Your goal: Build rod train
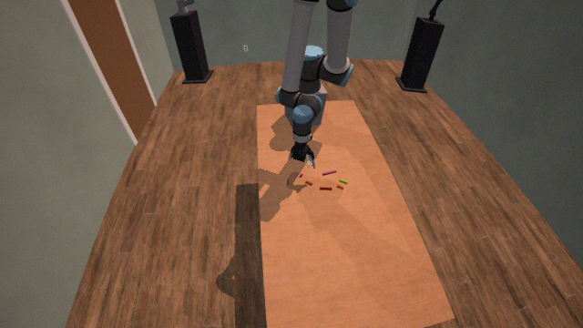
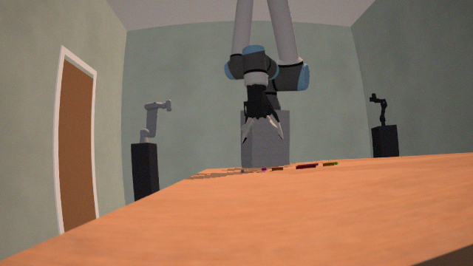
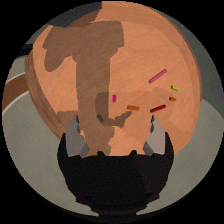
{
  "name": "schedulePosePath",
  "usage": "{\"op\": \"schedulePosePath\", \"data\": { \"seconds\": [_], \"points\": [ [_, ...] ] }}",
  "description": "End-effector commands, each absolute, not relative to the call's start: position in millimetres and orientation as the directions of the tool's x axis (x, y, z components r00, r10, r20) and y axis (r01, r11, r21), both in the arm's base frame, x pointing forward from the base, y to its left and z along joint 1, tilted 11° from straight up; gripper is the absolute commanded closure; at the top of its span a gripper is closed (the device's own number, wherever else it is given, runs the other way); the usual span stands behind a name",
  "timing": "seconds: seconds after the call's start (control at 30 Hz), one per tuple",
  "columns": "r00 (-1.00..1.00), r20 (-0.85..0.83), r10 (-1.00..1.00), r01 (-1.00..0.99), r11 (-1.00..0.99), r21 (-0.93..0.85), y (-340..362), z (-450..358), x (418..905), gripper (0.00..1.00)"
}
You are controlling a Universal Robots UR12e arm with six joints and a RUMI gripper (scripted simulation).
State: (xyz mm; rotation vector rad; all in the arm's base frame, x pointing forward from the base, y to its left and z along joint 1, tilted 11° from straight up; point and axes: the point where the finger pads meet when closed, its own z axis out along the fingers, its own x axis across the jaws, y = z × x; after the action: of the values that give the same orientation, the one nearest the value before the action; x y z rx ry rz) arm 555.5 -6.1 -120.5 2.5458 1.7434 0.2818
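My gripper is open and empty, raised above the mat; it also shows in the exterior view and the wrist view. A short magenta rod lies flat just below and ahead of the fingers. A small grey rod lies in shadow to its left. An orange rod lies to the right of the magenta one, apart from it. Further right lie the red rod, the long pink rod, a lime rod and a second orange rod.
The rods lie on an orange mat over a wooden floor. The arm's grey pedestal stands behind the rods. Two black pillars stand at the far corners.
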Motion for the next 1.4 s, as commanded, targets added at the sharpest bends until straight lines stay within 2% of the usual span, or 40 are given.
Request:
{"op": "schedulePosePath", "data": {
  "seconds": [0.0, 0.27, 0.47, 0.8, 1.07, 1.1, 1.37],
  "points": [
    [0.35, 0.125, 0.928, 0.92, -0.366, 0.139, -6.2, -120.1, 555.8, 0.0],
    [0.321, 0.121, 0.939, 0.931, -0.337, 0.143, -10.7, -121.2, 559.4, 0.0],
    [0.225, 0.105, 0.969, 0.959, -0.239, 0.154, -25.6, -124.8, 571.0, 0.0],
    [-0.076, 0.054, 0.996, 0.982, 0.066, 0.179, -72.8, -135.9, 604.8, 0.0],
    [-0.119, 0.046, 0.992, 0.977, 0.109, 0.181, -79.6, -137.6, 609.4, 0.0],
    [-0.119, 0.046, 0.992, 0.977, 0.109, 0.181, -79.6, -137.6, 609.4, 0.86],
    [-0.119, 0.046, 0.992, 0.977, 0.109, 0.181, -79.6, -137.6, 609.4, 0.86]
  ]
}}
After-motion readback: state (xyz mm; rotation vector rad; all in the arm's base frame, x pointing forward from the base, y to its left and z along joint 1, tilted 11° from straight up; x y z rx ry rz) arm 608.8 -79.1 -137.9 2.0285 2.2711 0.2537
